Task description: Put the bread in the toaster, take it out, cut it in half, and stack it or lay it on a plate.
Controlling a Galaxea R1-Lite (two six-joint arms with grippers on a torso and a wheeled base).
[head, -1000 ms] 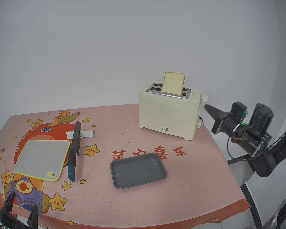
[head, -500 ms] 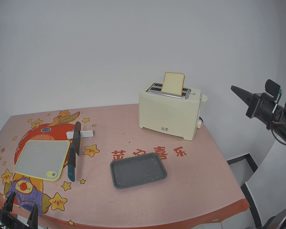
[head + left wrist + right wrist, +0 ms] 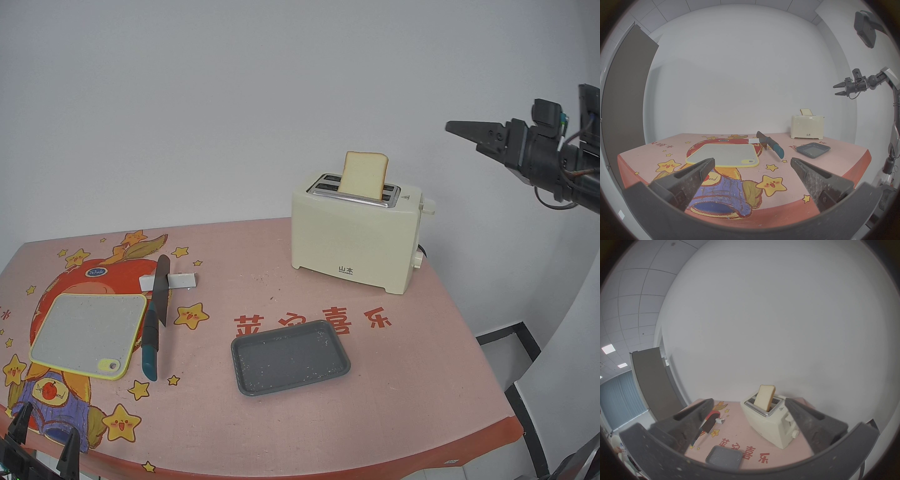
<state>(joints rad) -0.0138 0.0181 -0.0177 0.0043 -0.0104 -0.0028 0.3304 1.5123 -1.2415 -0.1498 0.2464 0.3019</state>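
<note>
A slice of bread (image 3: 364,175) stands upright in the front slot of the cream toaster (image 3: 353,240) at the back right of the table. My right gripper (image 3: 452,127) hangs open high in the air, to the right of the toaster and above it, holding nothing. From its own wrist camera, the right gripper (image 3: 747,402) looks down on the bread (image 3: 765,397). A grey plate (image 3: 289,356) lies in front of the toaster. A knife (image 3: 155,315) lies beside the cutting board (image 3: 87,334) on the left. My left gripper (image 3: 49,425) stays open and low at the table's near left edge.
The knife's blade leans on a small white block (image 3: 181,280). The pink table (image 3: 406,375) ends just right of the toaster, with floor beyond. A white wall stands close behind the toaster.
My right arm has risen from beside the toaster's right end to well above its top, and its gripper has opened. The bread, knife and left arm have not moved.
</note>
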